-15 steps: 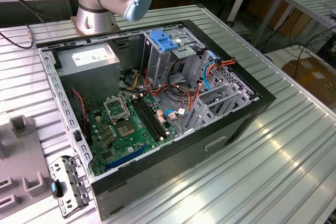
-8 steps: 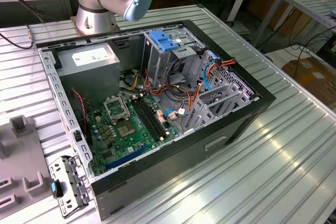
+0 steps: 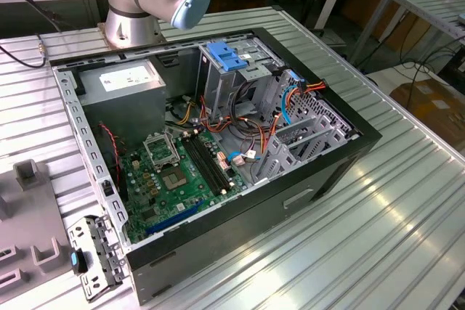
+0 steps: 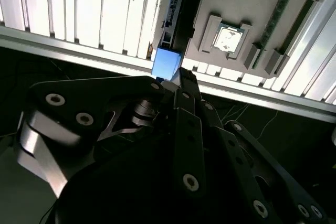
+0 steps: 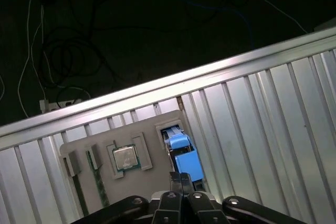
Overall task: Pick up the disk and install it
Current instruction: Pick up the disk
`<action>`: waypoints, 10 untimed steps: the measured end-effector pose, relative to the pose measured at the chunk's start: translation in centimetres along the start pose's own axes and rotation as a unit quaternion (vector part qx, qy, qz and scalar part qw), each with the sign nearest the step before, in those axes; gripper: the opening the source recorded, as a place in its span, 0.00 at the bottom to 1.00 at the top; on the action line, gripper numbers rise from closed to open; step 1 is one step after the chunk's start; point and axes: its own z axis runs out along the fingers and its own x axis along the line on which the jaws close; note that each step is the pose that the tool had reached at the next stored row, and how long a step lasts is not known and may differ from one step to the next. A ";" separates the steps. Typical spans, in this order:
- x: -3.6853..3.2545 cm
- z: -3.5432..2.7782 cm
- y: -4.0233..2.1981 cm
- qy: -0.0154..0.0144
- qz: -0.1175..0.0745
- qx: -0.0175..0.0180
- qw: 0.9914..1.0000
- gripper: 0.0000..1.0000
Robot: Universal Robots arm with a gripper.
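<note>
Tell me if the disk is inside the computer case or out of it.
Out. In the first wrist view the disk sits in a slot of the grey holder tray on the ribbed table.

A ribbed aluminium table [image 3: 407, 201] carries everything. An open black computer tower [image 3: 305, 197] lies on its side across the middle. The arm's round base [image 3: 129, 27] stands at the far edge, behind the tower. At the exterior view's left lies a grey fixture plate [image 3: 29, 212]. Between the plate and the tower's near corner lies a perforated metal bracket [image 3: 98, 255].
</note>
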 end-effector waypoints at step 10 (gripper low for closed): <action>0.00 0.01 0.00 0.001 -0.044 -0.001 0.999 0.11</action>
